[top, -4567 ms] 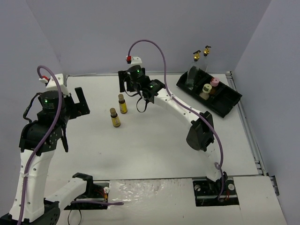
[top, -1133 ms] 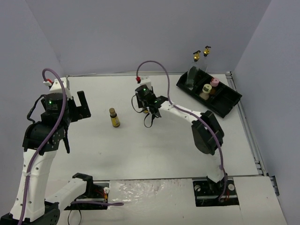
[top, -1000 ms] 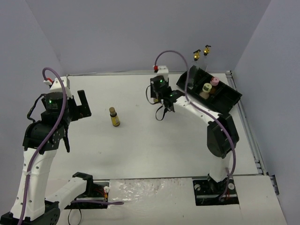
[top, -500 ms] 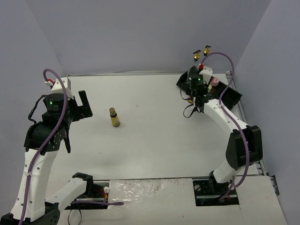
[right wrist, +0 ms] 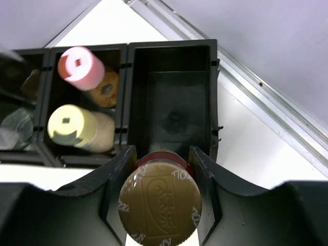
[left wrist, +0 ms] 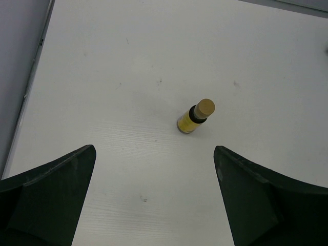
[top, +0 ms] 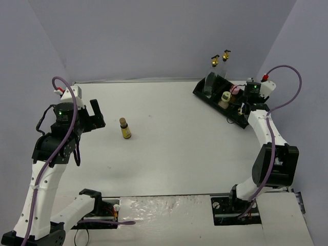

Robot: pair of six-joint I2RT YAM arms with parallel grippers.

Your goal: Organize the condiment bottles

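**Amber bottle in the grip, over the open compartment**

Right hand (right wrist: 161,156) clamped on an amber brown-capped bottle (right wrist: 160,202), fingers pressed to either side of it just under the cap, cap end toward the wrist camera. Straight ahead of the fingertips and a little below: a bare compartment of the black tray (right wrist: 171,47). One compartment over, off to the side of the hand: the pink-capped bottle (right wrist: 80,67) and the cream-capped bottle (right wrist: 74,128), leaning side by side. Farther along on that same side, at the tray's far end: the two clear glass bottles (top: 214,62) with gold-black spouts (seen properly only from above).

Probably light and rigid, glass by the look of it. Smooth-walled too, so apt to slide or pivot in a two-point pinch. Best taken on the body below the cap, not on the cap itself, which might turn. Worth lowering rather than dropping: hard glass on hard plastic, with neighbours near enough to knock.

Left hand (left wrist: 154,169) spread wide, nothing between the fingers, hanging above the bench (left wrist: 154,51). Ahead of it and well apart, slightly toward one finger: the second amber bottle (left wrist: 196,116), upright and alone on the bench. Same handling expected there. Close square across the round body below the dark collar, low enough not to tip it, firmly enough that the slick wall cannot squirt out.
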